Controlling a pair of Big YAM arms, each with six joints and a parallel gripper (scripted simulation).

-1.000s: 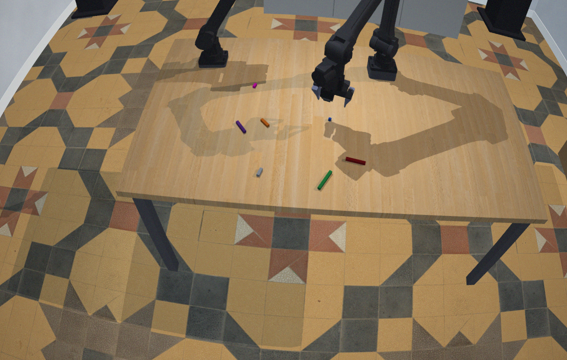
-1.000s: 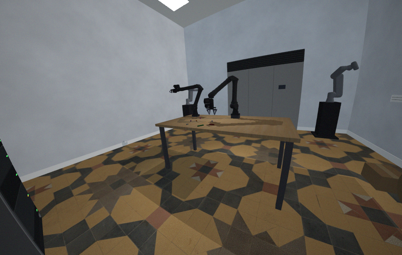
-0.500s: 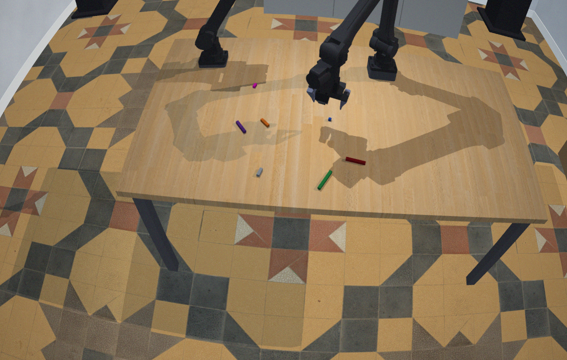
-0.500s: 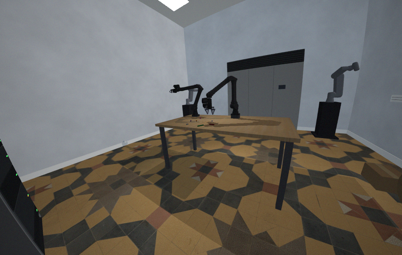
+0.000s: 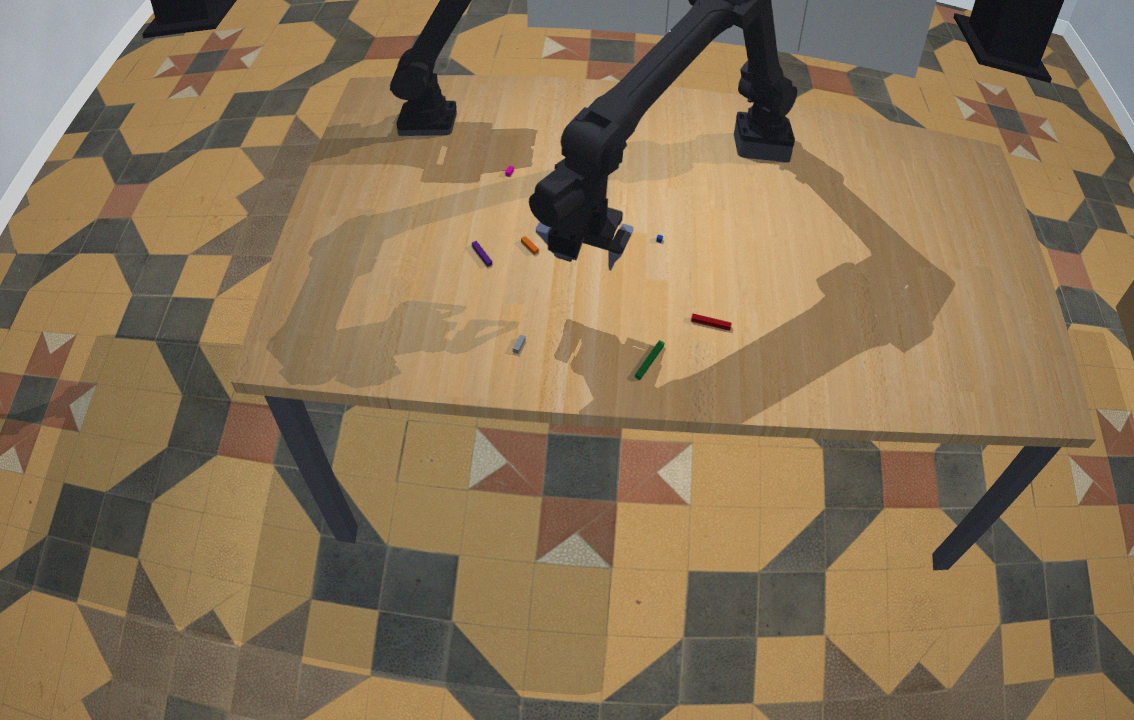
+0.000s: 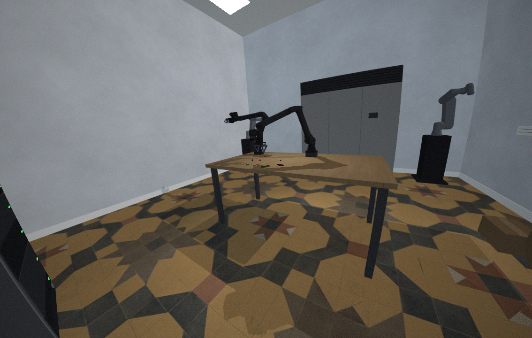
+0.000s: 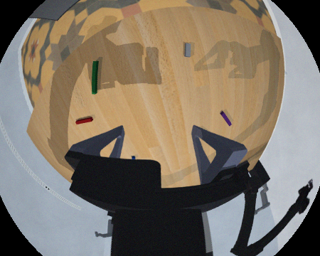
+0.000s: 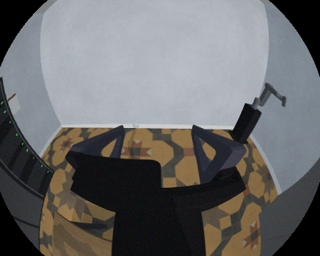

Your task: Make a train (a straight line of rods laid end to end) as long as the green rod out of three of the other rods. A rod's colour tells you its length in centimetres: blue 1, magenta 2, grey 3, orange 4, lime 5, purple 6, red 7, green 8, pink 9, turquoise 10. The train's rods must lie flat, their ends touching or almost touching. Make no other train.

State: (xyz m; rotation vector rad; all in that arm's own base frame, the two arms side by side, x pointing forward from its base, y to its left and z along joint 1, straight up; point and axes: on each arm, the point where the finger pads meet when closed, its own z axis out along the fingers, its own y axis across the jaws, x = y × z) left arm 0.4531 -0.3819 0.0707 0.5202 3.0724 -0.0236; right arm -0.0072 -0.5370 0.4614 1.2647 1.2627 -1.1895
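The left gripper [image 5: 580,248] [image 6: 260,149] [image 7: 158,129] is hovering with jaws apart, the blue rod [image 5: 659,239] [image 6: 280,160] [image 7: 133,157] lying near them and the green rod [image 5: 650,359] [image 6: 265,166] [image 7: 94,77] farther off. The right gripper [image 6: 227,120] [image 8: 158,129] is holding its jaws apart too.

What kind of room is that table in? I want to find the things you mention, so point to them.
Probably a robot lab: two black robot arms stand at a wooden table [image 5: 911,358] [image 6: 343,168], a grey arm sits on a black pedestal [image 6: 445,138] by the wall, and a dark rack with little green lights [image 6: 2,210] stands nearby.

Rods flat on table, mutually apart: green [image 5: 649,360] [image 6: 265,166] [image 7: 94,77], red [image 5: 711,321] [image 6: 279,165] [image 7: 84,120], grey [image 5: 518,343] [image 6: 247,165] [image 7: 188,50], purple [image 5: 481,253] [image 7: 225,118], orange [image 5: 529,245], magenta [image 5: 509,171], blue [image 5: 659,239] [image 7: 133,157]. No train formed.
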